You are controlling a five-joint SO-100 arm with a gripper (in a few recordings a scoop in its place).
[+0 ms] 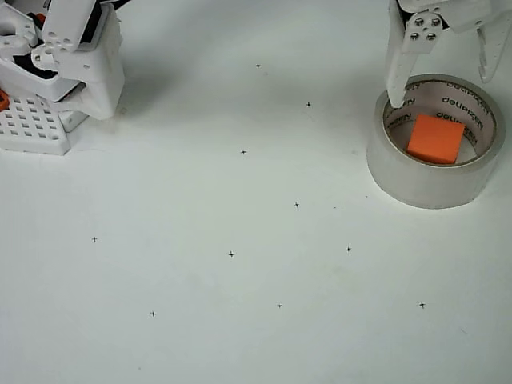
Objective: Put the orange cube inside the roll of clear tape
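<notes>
gripper [442, 88]: upper part cut off by top edge
roll of clear tape [436, 172]: core lettering partly readable
white perforated block [32, 128]: cut by left edge, partly under arm base

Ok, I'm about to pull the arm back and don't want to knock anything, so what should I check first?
1. Orange cube inside the tape roll: ok.
2. Gripper open, not holding the cube: ok.
3. Left finger clear of the roll: not ok, its tip sits at the inner rim.
4. Right finger clear of the roll: cannot tell.
5. Cube lying flat: cannot tell.
</notes>
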